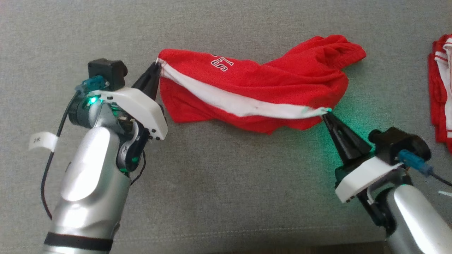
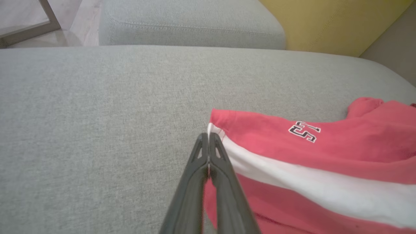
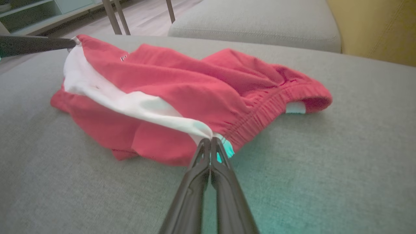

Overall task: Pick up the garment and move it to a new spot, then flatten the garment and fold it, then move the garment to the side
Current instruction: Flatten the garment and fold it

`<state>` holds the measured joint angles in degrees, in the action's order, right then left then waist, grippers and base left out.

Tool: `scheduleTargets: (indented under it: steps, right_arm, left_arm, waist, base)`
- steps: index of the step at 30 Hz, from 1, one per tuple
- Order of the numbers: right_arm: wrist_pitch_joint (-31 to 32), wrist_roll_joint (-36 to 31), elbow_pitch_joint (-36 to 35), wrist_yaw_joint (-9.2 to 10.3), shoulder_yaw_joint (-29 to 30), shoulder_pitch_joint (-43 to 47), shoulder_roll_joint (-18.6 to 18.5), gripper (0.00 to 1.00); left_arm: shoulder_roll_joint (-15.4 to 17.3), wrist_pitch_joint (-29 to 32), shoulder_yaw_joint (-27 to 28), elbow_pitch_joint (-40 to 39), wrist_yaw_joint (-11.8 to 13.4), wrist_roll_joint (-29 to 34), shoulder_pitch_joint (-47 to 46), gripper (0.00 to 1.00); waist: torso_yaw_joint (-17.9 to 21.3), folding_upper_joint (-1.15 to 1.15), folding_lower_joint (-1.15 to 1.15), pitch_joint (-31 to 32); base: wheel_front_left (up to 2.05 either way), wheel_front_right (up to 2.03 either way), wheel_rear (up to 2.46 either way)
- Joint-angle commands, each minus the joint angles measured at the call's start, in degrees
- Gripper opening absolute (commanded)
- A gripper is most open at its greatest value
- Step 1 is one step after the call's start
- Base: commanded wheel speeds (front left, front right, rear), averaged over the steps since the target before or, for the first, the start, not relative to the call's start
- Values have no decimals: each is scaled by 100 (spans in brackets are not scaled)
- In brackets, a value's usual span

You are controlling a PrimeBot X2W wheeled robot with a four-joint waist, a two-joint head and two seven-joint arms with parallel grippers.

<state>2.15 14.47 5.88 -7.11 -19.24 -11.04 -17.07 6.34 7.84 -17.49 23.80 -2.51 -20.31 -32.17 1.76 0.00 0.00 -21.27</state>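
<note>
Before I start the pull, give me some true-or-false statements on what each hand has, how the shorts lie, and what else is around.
1. The left hand is shut on one end of the white stripe of the shorts. True.
2. The right hand is open and clear of the cloth. False: it is shut on the stripe's other end, by the elastic waistband.
3. The shorts lie flat and smooth. False: they are bunched and twisted between the hands.
4. A second red and white garment lies off to the robot's right. True.
5. The shorts rest on a wooden table. False: they rest on a grey cushion.
</note>
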Motion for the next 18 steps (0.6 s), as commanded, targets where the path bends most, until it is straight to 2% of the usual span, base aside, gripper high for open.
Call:
scheduleTargets:
  steps: [1,9,18]
  right_arm:
    - [-96,33,-255,-37,6,-16,-59,0]
    - [-253,-76,-838,-37,649,-153,-235,0]
    - [103,-322,-2127,-37,1366,-736,-905,0]
  left_arm:
    - [151,-80,189,-279,30,14,-170,0]
    - [281,-448,147,-1084,53,153,-109,0]
    - [546,-428,219,-2880,77,260,-296,0]
  waist:
    - [-9,0,0,15]
    - [2,0,0,256]
    - [2,0,0,856]
  base:
    - [0,0,0]
    - [0,0,0]
    - [0,0,0]
